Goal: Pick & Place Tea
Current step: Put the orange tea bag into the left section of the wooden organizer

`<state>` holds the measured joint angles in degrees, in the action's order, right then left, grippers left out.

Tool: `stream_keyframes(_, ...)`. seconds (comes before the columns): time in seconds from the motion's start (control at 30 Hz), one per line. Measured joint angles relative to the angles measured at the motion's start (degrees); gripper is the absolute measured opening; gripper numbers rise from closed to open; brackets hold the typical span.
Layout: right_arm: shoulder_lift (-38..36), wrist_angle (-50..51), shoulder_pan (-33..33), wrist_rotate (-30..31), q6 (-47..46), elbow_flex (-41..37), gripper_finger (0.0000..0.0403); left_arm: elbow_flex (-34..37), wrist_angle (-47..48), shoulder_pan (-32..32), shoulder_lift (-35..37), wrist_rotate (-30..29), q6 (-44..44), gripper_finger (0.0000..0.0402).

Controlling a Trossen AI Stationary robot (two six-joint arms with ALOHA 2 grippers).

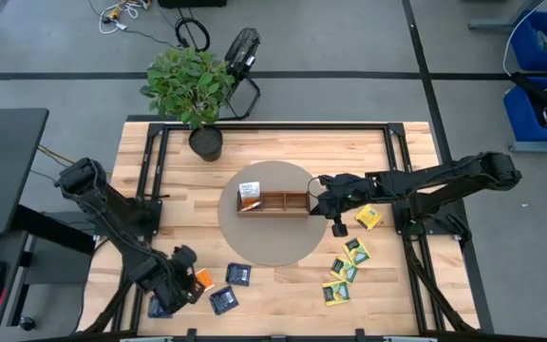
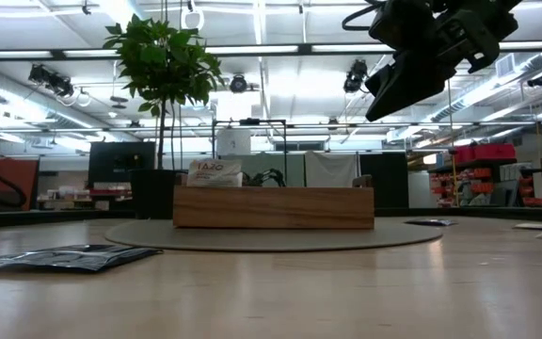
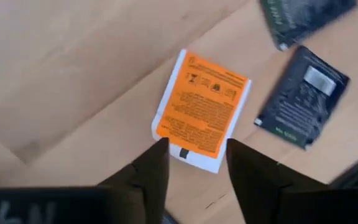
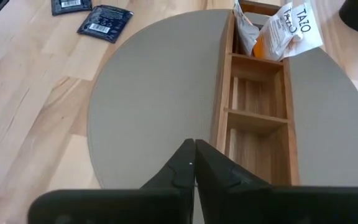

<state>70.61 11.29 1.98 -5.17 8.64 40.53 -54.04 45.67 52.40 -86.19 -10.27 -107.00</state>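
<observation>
Orange packet [image 3: 201,112] lies flat on the table, well left of the wooden tray [image 1: 275,202], between my left gripper [image 3: 194,163]'s parted fingers. I'd descend squarely and pinch its white edge. Above the tray's right end, my right gripper [image 4: 194,160] waits, pinched together and empty.

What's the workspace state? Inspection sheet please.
Surface: wooden table with a round grey mat.
Job's things: orange packet flat on the wood; wooden tray holds packets in one end compartment only.
Clutter: dark packets, yellow-green packets loose on the table.
Grippers: left gripper over the orange packet, fingers open; right gripper shut above the mat by the tray.
Cables: floor cables.
Surroundings: potted plant, blue bins.
</observation>
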Motion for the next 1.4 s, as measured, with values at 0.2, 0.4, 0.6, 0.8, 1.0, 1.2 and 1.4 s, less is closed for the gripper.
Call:
stream_keyframes(0.2,0.0,0.0,0.0,-0.5,1.8,0.0,0.0018,0.1,-3.9,0.0,-5.3,7.1,-8.0,0.0211)
stream_keyframes(0.4,0.0,0.0,0.0,-0.6,3.8,0.0,0.0018,0.1,-6.4,-0.1,-8.7,10.3,-9.6,0.022)
stream_keyframes(0.6,0.0,-0.8,0.0,-1.9,4.8,0.0,0.0018,0.1,-6.1,-0.9,-10.5,9.1,-9.3,0.022)
stream_keyframes(0.8,0.0,-2.5,0.0,-1.9,5.4,0.0,0.0018,0.0,-5.9,-0.9,-11.6,8.0,-7.9,0.022)
stream_keyframes(1.0,0.0,-2.4,0.0,-1.9,5.3,0.0,0.0018,0.0,-5.2,-0.9,-11.6,8.2,-5.1,0.02)
stream_keyframes(1.2,0.0,-2.5,0.0,-1.9,4.9,0.0,0.0018,0.0,-0.1,-0.9,-11.7,7.7,-3.3,0.0141)
stream_keyframes(1.4,0.0,-2.7,0.0,-1.9,4.7,0.0,0.0018,0.1,5.3,-0.9,-11.7,7.4,-0.8,0.0051)
